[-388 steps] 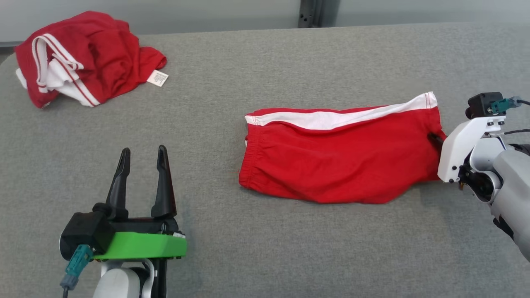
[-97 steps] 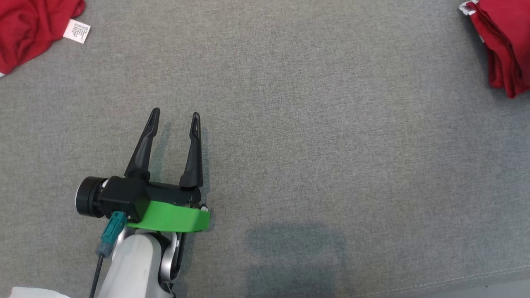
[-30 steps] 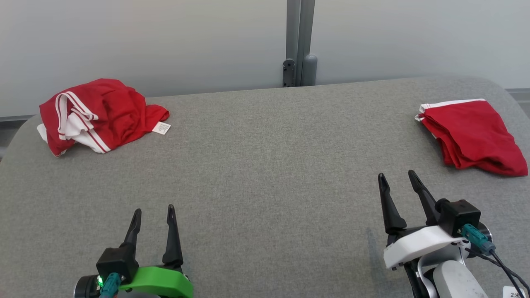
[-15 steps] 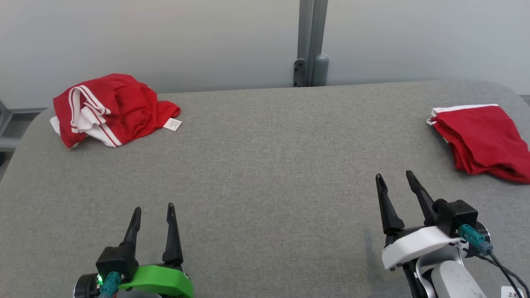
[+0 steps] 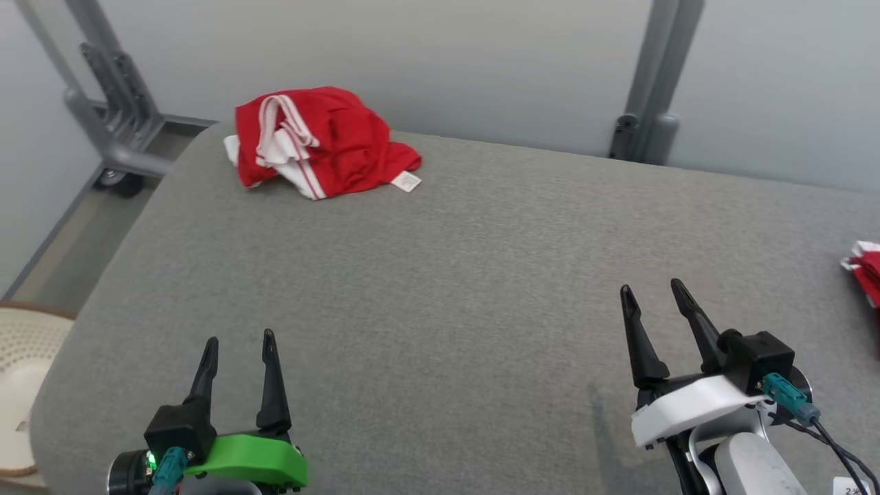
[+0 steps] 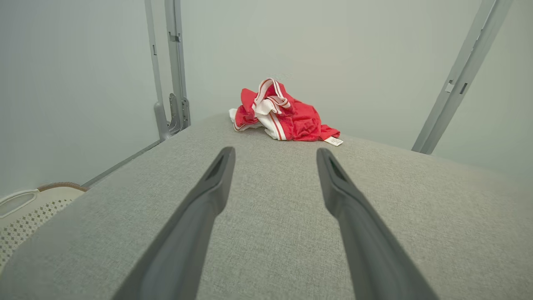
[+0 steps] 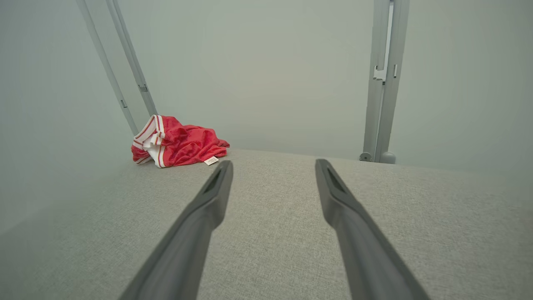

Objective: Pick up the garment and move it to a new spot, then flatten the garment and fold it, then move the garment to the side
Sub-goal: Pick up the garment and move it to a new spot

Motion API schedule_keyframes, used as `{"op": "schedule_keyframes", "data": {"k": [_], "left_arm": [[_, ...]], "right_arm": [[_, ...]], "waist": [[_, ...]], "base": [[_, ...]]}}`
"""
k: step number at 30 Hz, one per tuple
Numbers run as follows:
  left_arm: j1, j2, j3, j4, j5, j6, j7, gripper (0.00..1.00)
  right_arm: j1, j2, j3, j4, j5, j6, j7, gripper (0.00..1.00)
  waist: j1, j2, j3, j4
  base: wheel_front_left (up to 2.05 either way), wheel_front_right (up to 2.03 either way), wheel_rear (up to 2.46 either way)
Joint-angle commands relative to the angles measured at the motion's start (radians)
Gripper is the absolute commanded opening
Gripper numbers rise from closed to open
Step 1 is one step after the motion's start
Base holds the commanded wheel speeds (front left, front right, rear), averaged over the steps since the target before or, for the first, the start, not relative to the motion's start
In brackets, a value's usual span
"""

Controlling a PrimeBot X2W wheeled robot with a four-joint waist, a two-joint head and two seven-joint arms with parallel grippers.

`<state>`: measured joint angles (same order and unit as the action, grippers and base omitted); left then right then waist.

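Note:
A crumpled red garment (image 5: 322, 141) with white stripes and a white label lies at the far left corner of the grey padded table (image 5: 440, 275); it also shows as a heap (image 6: 283, 114) straight ahead in the left wrist view and as a heap (image 7: 175, 142) at far left in the right wrist view. My left gripper (image 5: 238, 342) hovers open near the front left edge, empty. My right gripper (image 5: 650, 291) stands open at the front right, empty. A folded red garment (image 5: 867, 269) pokes in at the right edge.
A pale perforated basket (image 5: 20, 385) sits on the floor beyond the table's left edge. Grey metal frame posts (image 5: 650, 82) stand behind the table against the wall, with a wheeled frame leg (image 5: 103, 117) at the back left.
The head camera has swung left: the crumpled garment sits nearer the middle of the picture and the folded one has slid to the right edge. Both grippers have moved, and the right one has opened.

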<state>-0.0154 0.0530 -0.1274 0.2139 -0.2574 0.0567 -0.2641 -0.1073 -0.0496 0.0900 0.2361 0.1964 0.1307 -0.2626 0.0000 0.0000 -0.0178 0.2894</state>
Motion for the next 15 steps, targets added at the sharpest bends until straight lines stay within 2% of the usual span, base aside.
{"op": "schedule_keyframes", "data": {"k": [1,6,15], "left_arm": [[0.004,0.005,0.006,-0.006,0.005,-0.003,0.000,1.00],[0.017,0.004,0.011,-0.018,0.005,-0.002,0.000,1.00],[0.034,0.002,0.033,-0.051,-0.003,0.008,0.000,1.00]], "right_arm": [[0.010,-0.002,0.001,-0.006,0.005,0.000,-0.003,1.00],[0.007,-0.002,0.007,-0.013,0.002,0.000,-0.003,1.00],[-0.032,-0.003,0.038,-0.007,-0.007,0.000,-0.003,1.00]], "waist": [[0.0000,0.0000,-0.004,0.151],[0.0000,0.0000,-0.003,0.221],[0.0000,0.0000,0.017,0.236]], "base": [[0.00,0.00,0.00],[0.00,0.00,0.00],[0.00,0.00,0.00]]}}
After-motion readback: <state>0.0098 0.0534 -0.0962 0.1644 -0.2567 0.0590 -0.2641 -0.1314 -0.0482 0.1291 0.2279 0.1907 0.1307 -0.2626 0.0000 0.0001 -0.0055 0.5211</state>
